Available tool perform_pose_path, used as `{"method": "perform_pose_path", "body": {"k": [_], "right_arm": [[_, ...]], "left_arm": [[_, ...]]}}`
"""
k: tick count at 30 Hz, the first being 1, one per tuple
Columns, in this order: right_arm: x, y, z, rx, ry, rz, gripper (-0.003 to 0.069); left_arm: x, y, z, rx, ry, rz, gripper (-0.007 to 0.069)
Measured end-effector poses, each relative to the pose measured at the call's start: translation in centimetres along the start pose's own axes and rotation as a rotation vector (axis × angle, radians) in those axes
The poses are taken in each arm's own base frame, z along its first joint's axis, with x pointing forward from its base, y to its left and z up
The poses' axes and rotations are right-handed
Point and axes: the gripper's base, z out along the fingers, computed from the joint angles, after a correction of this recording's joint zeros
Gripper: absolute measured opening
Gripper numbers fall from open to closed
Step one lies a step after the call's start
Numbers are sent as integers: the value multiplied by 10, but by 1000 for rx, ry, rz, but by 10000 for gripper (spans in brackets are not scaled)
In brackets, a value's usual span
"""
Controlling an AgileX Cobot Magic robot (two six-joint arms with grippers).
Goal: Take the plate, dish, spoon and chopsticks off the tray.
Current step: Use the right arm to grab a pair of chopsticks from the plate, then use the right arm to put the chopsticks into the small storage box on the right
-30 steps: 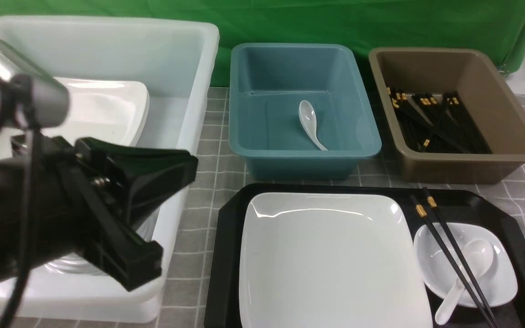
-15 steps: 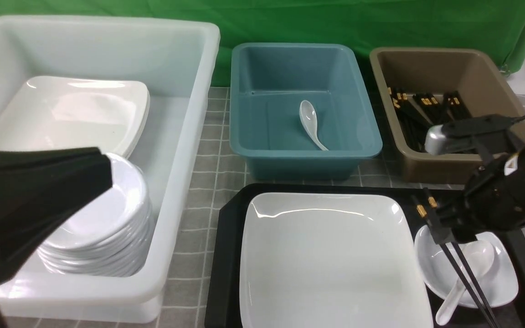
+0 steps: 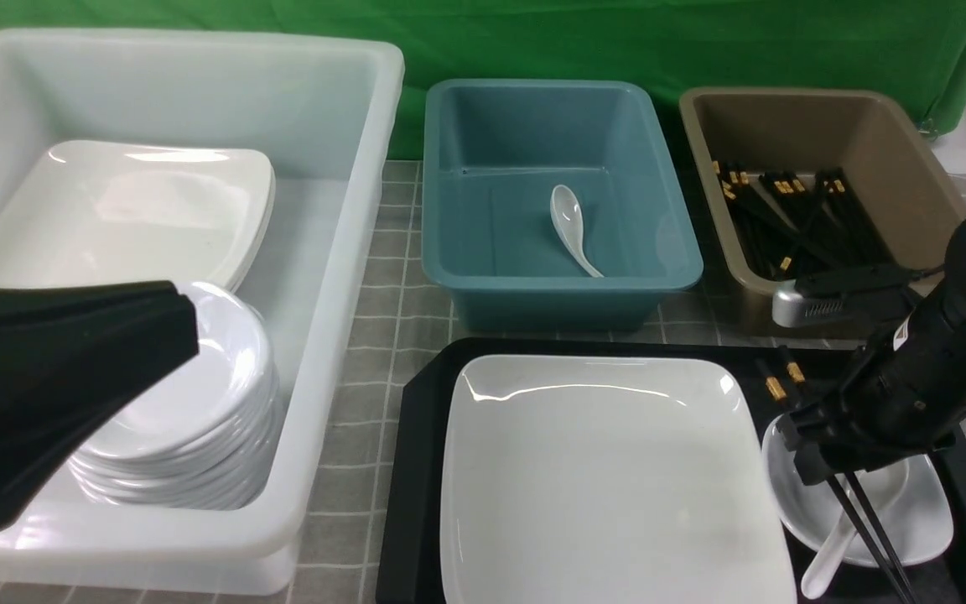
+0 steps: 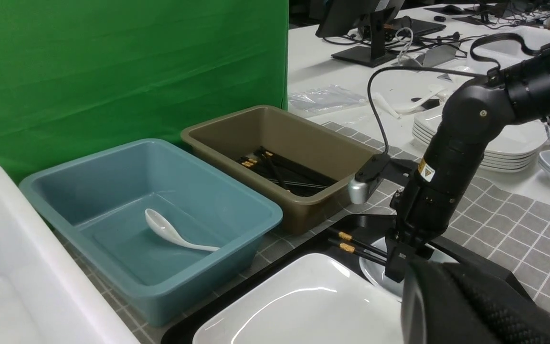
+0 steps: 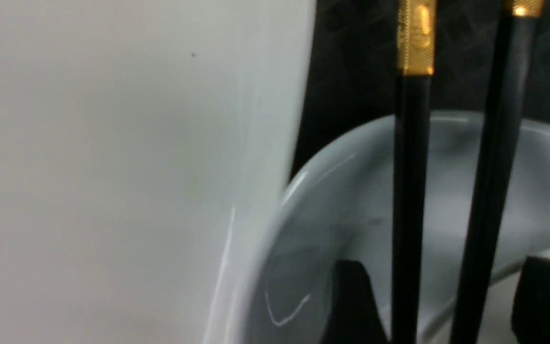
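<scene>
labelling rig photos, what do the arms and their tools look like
The left tool and right tool are matte black. The right arm is black and rounded, with a yellow-and-white sticker, a looping black cable and a silver-ended module.

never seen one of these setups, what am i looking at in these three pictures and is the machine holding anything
This is a two-armed robot clearing a table. The wide picture looks forward from between its arms. The other two come from a camera on each wrist. The big black shape is the left claw, close to the lens; I can't tell if it is open. A black tray carries a large plate, a small dish, a spoon and chopsticks. To the left stands a white tub with stacked plates; behind stand a teal tub with a second spoon, and a brown tub of spare chopsticks. The right claw is open, a finger either side of the chopsticks, gripping nothing yet.
</scene>
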Motion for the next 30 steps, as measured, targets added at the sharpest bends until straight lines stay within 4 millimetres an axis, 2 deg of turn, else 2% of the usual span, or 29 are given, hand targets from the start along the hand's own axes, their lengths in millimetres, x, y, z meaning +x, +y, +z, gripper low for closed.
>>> {"method": "perform_pose_path", "body": {"k": [3, 14, 19, 22, 26, 27, 30], "right_arm": [[-1, 0, 6, 0, 4, -2, 442], [-1, 0, 6, 0, 12, -66, 147], [3, 0, -2, -3, 22, -122, 134], [8, 3, -19, -17, 18, -149, 134], [8, 14, -58, -92, -93, -172, 134], [7, 15, -63, -96, -110, -177, 134], [-31, 9, -112, -145, -333, -122, 134]], "left_arm": [[0, 0, 0, -1, 0, 4, 10], [0, 0, 0, -1, 2, 4, 10], [0, 0, 0, -2, -2, 3, 10], [-2, 0, 0, -5, -21, 3, 10], [-7, 1, 0, -15, -82, 4, 10], [-8, 1, 0, -16, -86, 4, 10], [-15, 3, -1, -32, -160, 29, 10]]}}
